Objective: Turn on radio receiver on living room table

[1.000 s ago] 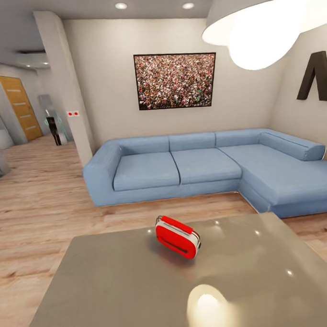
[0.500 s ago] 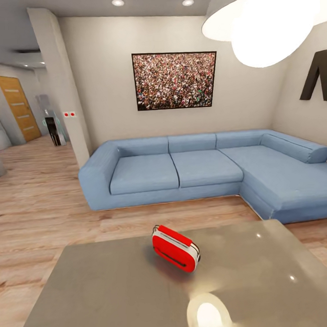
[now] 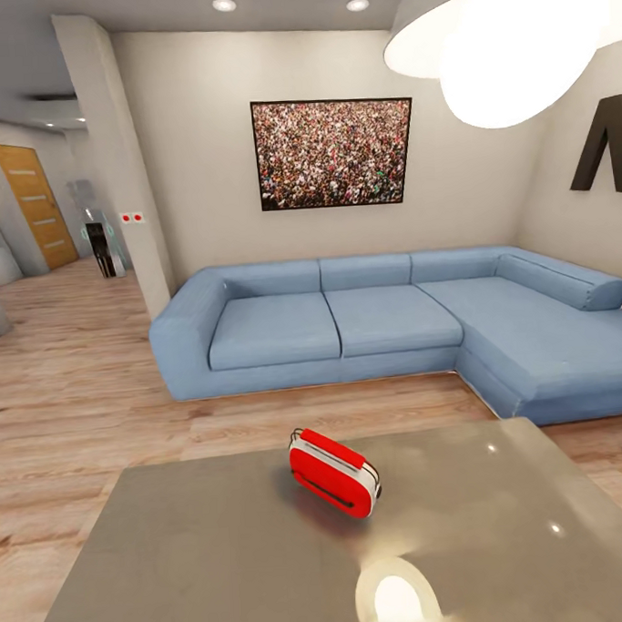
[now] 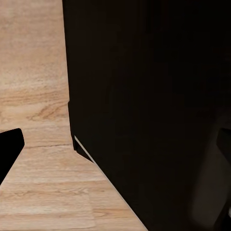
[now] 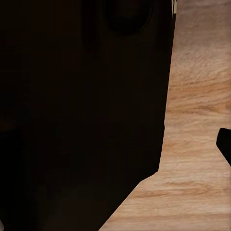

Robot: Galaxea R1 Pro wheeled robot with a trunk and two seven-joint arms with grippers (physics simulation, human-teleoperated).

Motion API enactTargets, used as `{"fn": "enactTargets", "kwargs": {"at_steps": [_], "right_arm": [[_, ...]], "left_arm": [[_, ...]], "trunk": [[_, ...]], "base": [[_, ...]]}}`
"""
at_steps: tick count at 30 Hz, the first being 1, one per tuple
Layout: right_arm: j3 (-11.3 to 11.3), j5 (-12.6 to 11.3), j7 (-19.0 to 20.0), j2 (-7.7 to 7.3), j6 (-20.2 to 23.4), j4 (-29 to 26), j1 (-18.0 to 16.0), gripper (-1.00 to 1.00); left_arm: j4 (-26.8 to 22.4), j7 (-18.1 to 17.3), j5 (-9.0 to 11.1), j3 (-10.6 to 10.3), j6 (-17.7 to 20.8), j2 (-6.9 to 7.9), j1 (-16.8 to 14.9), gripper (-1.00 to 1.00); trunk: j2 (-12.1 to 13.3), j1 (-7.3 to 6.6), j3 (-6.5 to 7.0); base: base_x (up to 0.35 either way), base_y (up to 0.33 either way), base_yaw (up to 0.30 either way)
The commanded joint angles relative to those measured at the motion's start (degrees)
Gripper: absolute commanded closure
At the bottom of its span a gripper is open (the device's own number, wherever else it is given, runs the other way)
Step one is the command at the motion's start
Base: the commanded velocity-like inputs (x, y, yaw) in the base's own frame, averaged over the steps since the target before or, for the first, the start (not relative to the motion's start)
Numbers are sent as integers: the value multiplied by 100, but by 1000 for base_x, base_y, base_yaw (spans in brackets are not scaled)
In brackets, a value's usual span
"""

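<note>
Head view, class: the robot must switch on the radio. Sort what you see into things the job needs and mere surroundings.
Needed for the job:
radio receiver
table it stands on

Mere surroundings:
blue sofa
crowd picture
dome lamp
black letter
wooden door

You're facing the table [image 3: 223,553], its glossy grey top mirroring the lamp's glow (a bright patch near the close edge). The red radio [image 3: 333,471] sits on it, toward the far edge.
</note>
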Motion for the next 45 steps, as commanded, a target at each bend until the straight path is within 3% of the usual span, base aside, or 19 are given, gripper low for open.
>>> {"fn": "enactTargets", "kwargs": {"at_steps": [1,18,45], "right_arm": [[0,0,0,0,0,0,0,-100],[0,-7,-1,0,-3,0,0,-100],[-18,-36,-3,8,-5,0,-1,-100]], "left_arm": [[-1,1,1,1,1,-5,0,-100],[-15,-4,19,0,29,-12,0,-100],[-16,-15,12,-8,56,-56,0,-100]], "trunk": [[0,0,0],[0,0,0],[1083,-593,485]], "base": [[0,0,0],[0,0,0],[0,0,0]]}}
